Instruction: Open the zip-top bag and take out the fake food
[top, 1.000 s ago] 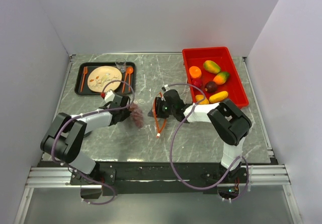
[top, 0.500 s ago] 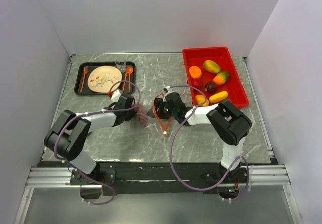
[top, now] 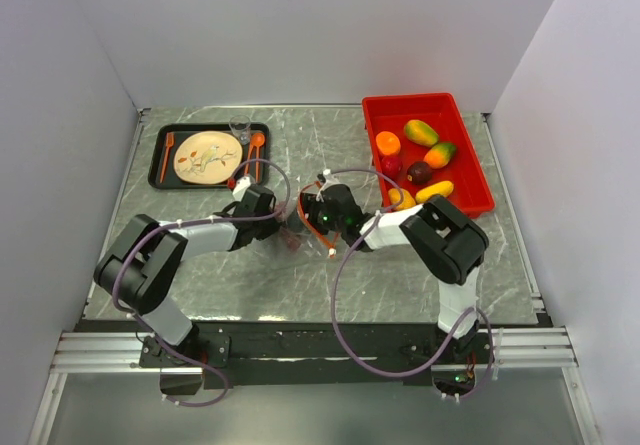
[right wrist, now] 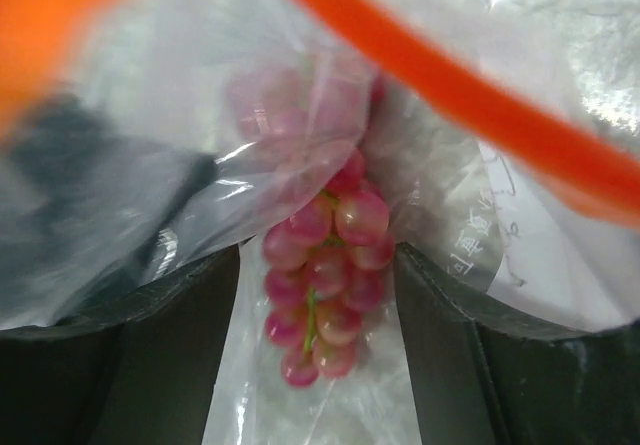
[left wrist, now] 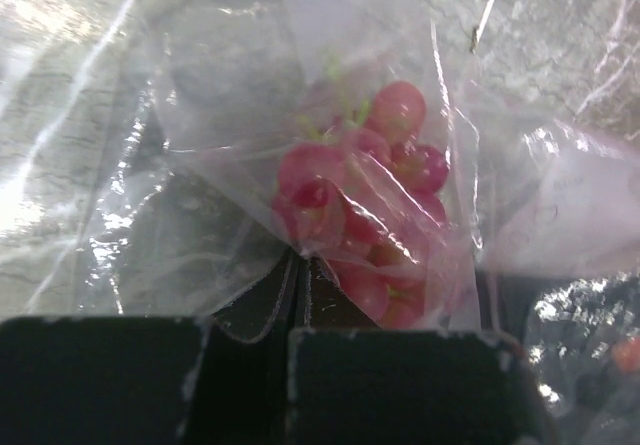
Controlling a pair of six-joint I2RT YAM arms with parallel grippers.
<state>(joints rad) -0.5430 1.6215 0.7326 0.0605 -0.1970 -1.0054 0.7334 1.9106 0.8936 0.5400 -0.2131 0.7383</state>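
Clear crumpled zip-top bag [left wrist: 200,95] mid-table, pink grape bunch [right wrist: 325,265] within; other plastic fruits [top: 421,132] in red bin [top: 410,99].

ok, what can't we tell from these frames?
- Top view: zip-top bag mouth, open or sealed: clear film, too small.
- Right wrist: zipper strip blurred.
- Right wrist: whether grapes are all inside the film: folds, glare.
- Left wrist: what left claw pinches besides film: its fingers hide it.
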